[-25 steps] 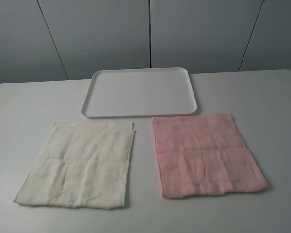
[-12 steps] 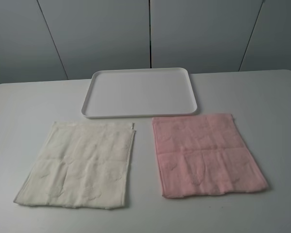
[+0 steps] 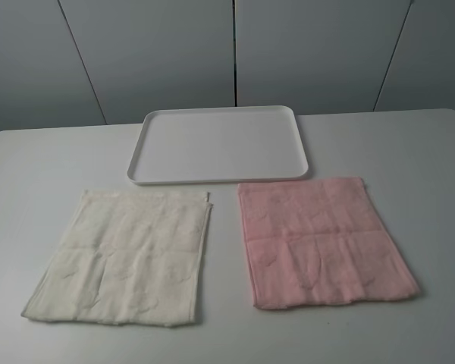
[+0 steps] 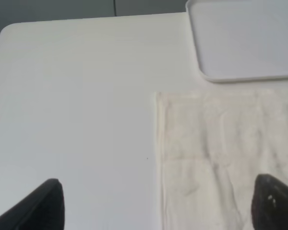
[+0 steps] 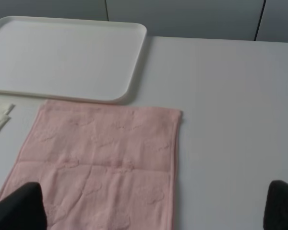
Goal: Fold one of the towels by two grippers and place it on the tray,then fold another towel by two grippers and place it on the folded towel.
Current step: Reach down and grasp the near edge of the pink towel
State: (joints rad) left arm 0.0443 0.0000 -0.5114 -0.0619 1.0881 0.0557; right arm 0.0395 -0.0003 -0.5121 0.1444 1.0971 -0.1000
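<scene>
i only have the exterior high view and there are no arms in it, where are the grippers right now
observer: the left wrist view shows the left gripper open wide, one finger above the cream towel, the other above the bare table.
operator: and the right one
observer: the right gripper is open wide too, one finger above the pink towel, the other above bare table past the towel's side edge.
operator: is either one holding cloth
observer: no, nothing is pinched in either gripper, and both towels lie flat below them.
</scene>
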